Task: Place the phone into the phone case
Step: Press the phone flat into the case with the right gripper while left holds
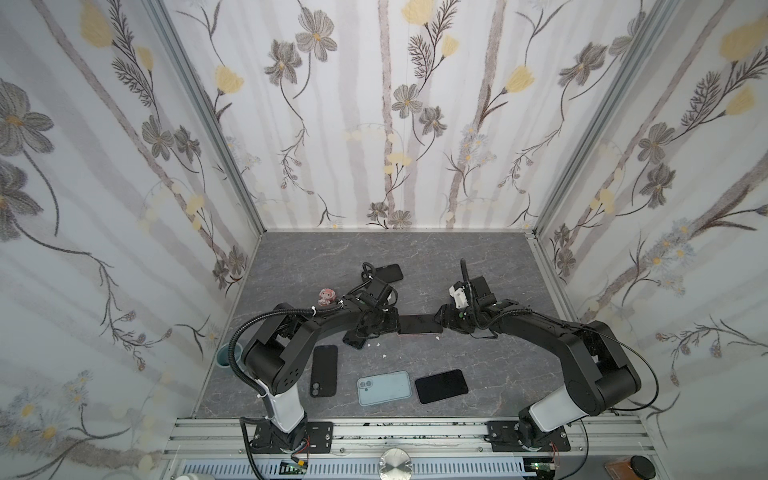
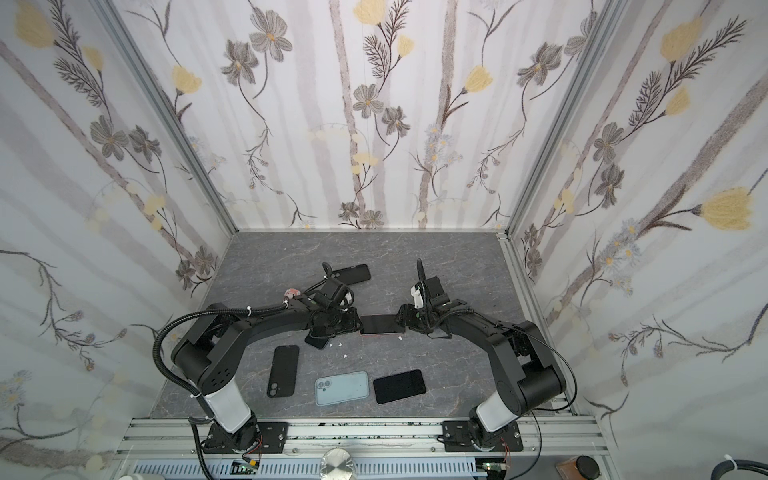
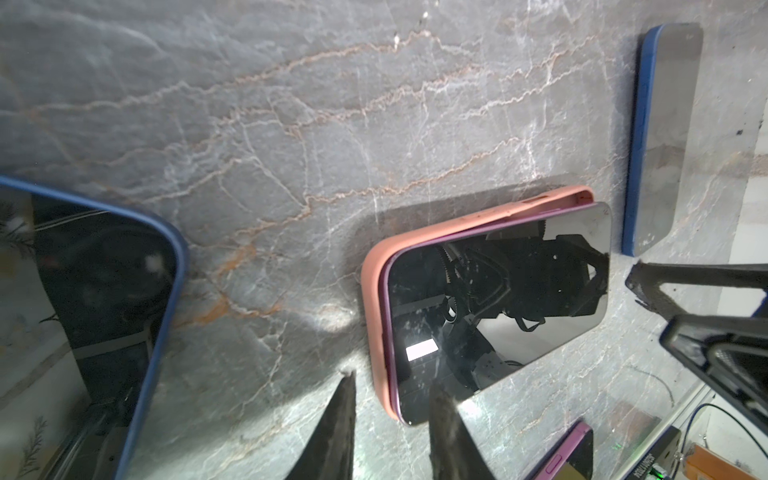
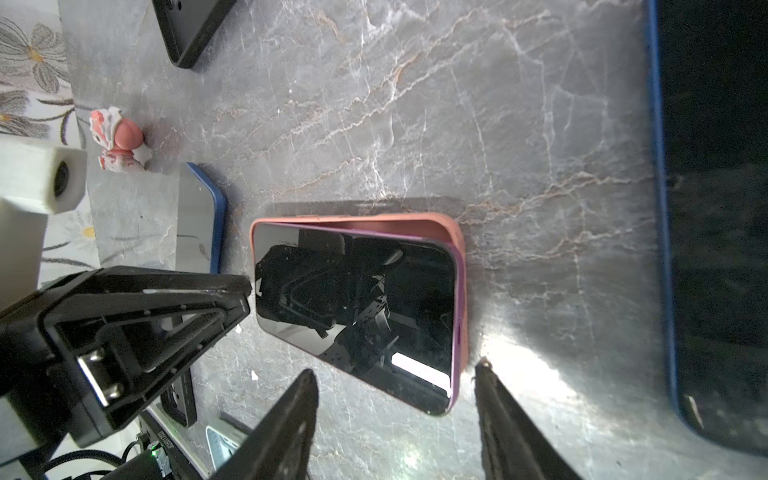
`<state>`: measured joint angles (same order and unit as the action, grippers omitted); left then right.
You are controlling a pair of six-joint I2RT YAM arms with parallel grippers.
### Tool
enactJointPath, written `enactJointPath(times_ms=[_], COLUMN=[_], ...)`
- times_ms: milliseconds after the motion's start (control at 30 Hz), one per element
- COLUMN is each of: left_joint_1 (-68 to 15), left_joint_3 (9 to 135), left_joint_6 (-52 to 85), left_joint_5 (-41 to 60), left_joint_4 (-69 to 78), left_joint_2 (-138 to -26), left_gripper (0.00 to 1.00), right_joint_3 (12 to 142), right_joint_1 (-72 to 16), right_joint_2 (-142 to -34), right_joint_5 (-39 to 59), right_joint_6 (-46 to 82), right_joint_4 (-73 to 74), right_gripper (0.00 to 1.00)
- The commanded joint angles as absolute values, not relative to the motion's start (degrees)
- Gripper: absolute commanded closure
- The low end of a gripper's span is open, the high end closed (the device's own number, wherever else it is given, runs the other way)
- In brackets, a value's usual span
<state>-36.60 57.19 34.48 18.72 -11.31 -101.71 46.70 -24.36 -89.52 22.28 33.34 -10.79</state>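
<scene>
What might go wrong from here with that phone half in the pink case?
The phone sits tilted, one long edge above the wall of the pink case; pressing there might pop the seated edge out. With left fingers and right fingers at opposite ends, an uneven push might skid it into the blue-cased phone nearby.

Purple phone [image 3: 498, 299], salmon-pink case [image 3: 371, 291]

Pink figurine [image 1: 327, 296] stands left of centre on the grey tabletop [image 1: 478, 257]. Rear phone [image 1: 388, 273] lies flat behind it. Toward the front lie a black phone [image 1: 323, 371], a blue phone [image 1: 384, 387] and a black slab [image 1: 441, 386], all apart. Teal cup [image 1: 227, 354] stands at the left edge.
</scene>
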Motion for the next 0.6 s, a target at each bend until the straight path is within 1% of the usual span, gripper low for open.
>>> enactJointPath(times_ms=[0, 167, 233, 467, 500, 567], left_joint_1=[-36.5, -36.6, -36.6, -36.6, -36.6, -36.6], left_joint_3=[57.9, 57.8, 57.6, 56.9, 56.7, 56.5], left_joint_6=[32.7, 32.6, 32.5, 32.6, 32.5, 32.6], left_joint_5=[18.9, 20.3, 20.6, 20.2, 20.4, 20.3], left_joint_4=[-13.2, -12.7, -12.6, -12.5, -12.4, -12.5], left_joint_2=[-102.7, -104.0, -104.6, -105.1, -105.1, -105.1], left_gripper=[0.72, 0.74, 0.75, 0.83, 0.86, 0.86], right_joint_3=[46.9, 46.5, 46.8, 48.1, 48.3, 48.7], right_joint_1=[-24.3, -24.3, -24.3, -24.3, -24.3, -24.3], right_joint_2=[-90.3, -91.0, -93.4, -95.5, -95.6, -95.9], right_joint_5=[23.0, 24.2, 24.3, 25.2, 25.1, 25.3], right_joint_6=[31.3, 31.2, 30.9, 30.4, 30.4, 30.3], right_joint_4=[-13.6, -12.5, -12.5, -11.8, -11.9, -12.0], right_gripper=[0.44, 0.55, 0.59, 0.73, 0.74, 0.74])
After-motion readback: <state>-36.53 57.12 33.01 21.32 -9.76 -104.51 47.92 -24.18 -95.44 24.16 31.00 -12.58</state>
